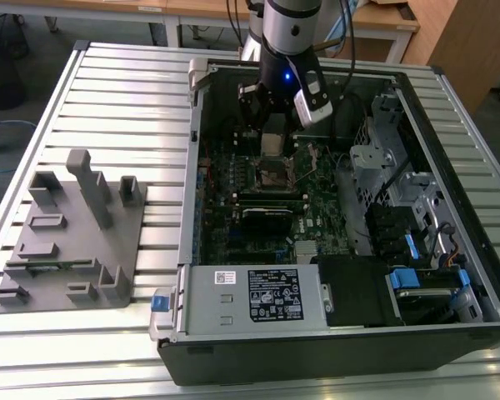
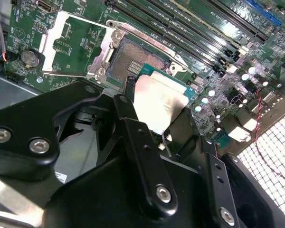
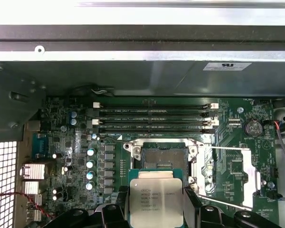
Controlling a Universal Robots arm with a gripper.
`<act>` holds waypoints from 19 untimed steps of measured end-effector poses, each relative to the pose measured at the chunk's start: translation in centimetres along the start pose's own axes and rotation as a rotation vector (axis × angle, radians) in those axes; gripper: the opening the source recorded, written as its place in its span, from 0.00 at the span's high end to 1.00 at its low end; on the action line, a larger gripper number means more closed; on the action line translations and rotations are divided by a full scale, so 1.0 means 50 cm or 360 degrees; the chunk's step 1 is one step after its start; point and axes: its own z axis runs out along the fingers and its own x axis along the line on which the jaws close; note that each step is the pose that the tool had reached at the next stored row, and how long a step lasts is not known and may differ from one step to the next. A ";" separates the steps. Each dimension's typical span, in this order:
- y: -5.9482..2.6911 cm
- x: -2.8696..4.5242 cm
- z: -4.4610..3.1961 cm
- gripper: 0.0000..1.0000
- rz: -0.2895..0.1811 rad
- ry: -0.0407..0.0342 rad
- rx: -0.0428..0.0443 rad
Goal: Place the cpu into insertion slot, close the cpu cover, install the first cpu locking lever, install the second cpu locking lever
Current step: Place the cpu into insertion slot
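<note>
Slatted metal worktop (image 1: pixel 108 92) carries open computer case (image 1: pixel 317 350). Overhead arm (image 1: pixel 290 33) reaches down into case; hand (image 1: pixel 274 133) clamps cpu (image 3: pixel 156 199) by opposite edges, above insertion slot (image 3: pixel 160 156), not seated. Beside slot, cpu cover (image 2: pixel 50 42) lies flipped open. Nearby: memory slots (image 3: pixel 154 118); grey fixture (image 1: pixel 75 233) well apart.

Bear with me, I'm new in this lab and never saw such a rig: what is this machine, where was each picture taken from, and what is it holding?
It is one robot arm working over an open computer case on a ribbed metal table. The exterior view is from a camera off the arm; both wrist views come from cameras riding on it. Its hand is shut on the cpu, a flat silver chip, held close to the bare insertion slot. The cpu cover is swung open beside the slot. A grey holder lies on the table beside the case.
</note>
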 end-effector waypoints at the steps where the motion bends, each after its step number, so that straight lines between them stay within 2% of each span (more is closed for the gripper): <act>1: 0.000 0.000 0.001 0.46 0.0000 0.0000 0.0000; 8: 0.007 0.000 0.005 0.46 0.0000 0.0000 0.0000; 15: 0.006 0.001 0.026 0.46 0.0000 0.0000 0.0000; 19: 0.006 0.001 0.028 0.46 0.0000 0.0000 0.0000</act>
